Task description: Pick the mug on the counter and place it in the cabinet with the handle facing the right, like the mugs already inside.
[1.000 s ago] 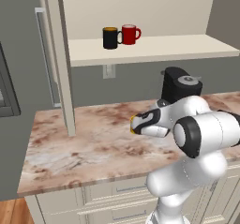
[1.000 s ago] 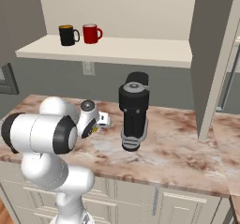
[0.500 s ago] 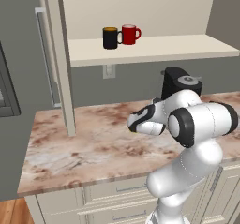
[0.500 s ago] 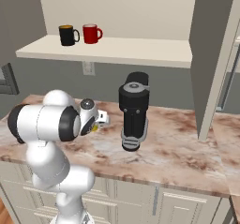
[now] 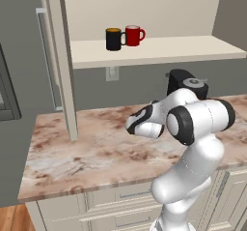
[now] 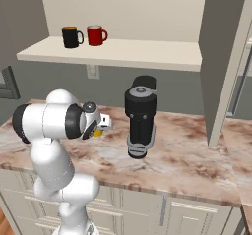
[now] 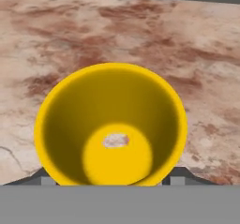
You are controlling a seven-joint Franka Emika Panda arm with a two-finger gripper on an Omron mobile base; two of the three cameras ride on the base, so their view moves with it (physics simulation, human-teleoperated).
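A: Mug (image 7: 111, 129) sits right under the hand camera, mouth up, with the claw (image 7: 110, 177) at its sides and a dark fingertip (image 7: 43, 176) showing on either side of the yellow wall.

B: Clamped on it?

A: I judge so; the fingertips hug both sides, though actual contact is hidden. A sliver of yellow (image 6: 98, 132) also peeks out beside the wrist, low over the tabletop (image 5: 87, 148).

B: And the handle?

A: Can't see it from here, so I can't tell its direction.

B: Why does that matter?

A: The black mug (image 5: 114, 39) and red mug (image 5: 132, 35) on the cabinet (image 5: 159, 49) shelf have handles pointing right. The coffee machine (image 6: 141, 116) stands nearby, so the lift should steer clear.
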